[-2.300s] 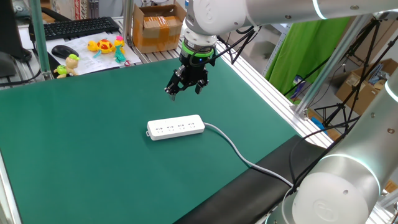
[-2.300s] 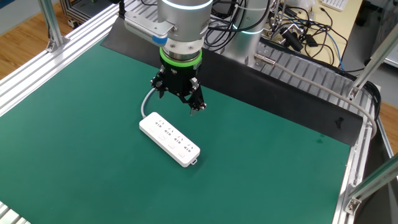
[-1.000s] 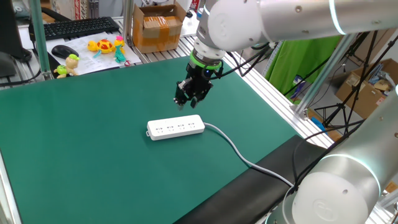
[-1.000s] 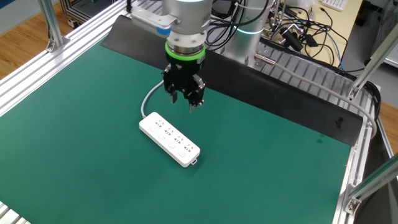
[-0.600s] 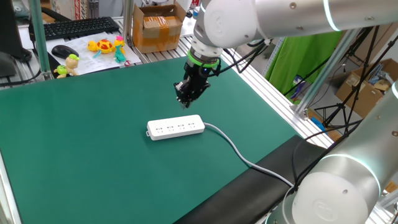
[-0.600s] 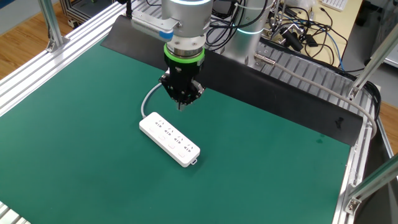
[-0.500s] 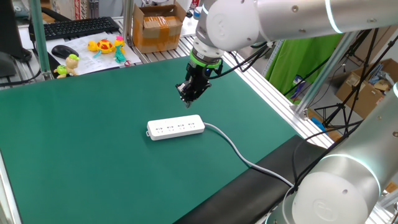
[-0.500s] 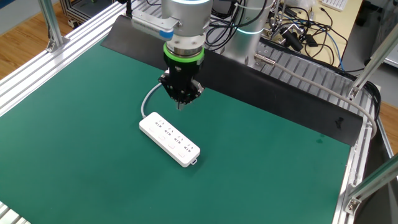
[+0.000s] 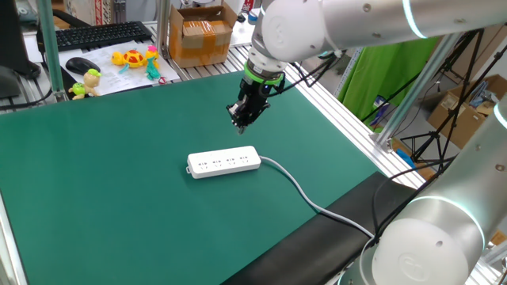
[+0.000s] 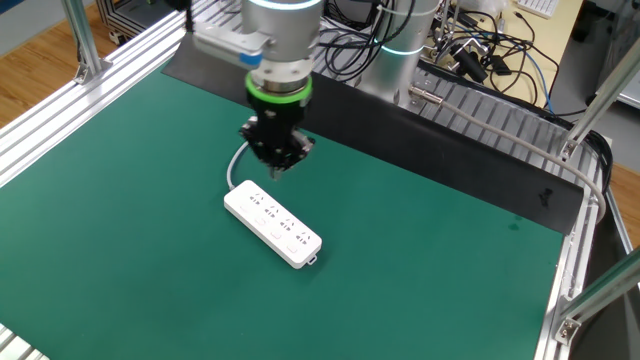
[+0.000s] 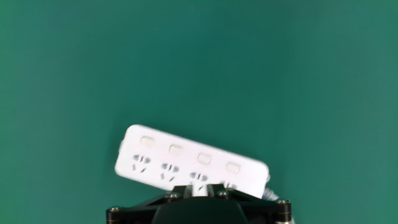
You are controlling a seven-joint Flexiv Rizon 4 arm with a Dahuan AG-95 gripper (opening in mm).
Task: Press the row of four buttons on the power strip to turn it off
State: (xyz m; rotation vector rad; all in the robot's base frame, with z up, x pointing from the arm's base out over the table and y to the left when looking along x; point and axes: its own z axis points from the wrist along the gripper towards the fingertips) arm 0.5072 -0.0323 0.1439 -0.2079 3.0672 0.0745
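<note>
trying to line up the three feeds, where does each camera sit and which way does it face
One fixed view: beside the mat, facing the cluttered desk; shows the arm, the hand and the power strip.
The other fixed view: opposite side, facing the arm's base; shows the hand above the power strip.
Hand view: on the hand, looking straight down; shows the row of four buttons.
All three share the power strip.

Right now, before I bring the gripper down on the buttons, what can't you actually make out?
- Buttons: plain in the hand view, faint on the power strip in the fixed view facing the arm's base, too small to find in the other fixed view.
- On or off: no view shows it.
- Gripper fingertips: the gripper's own body hides them in the hand view.
- Cable: its far end is cut off at the table's edge.
</note>
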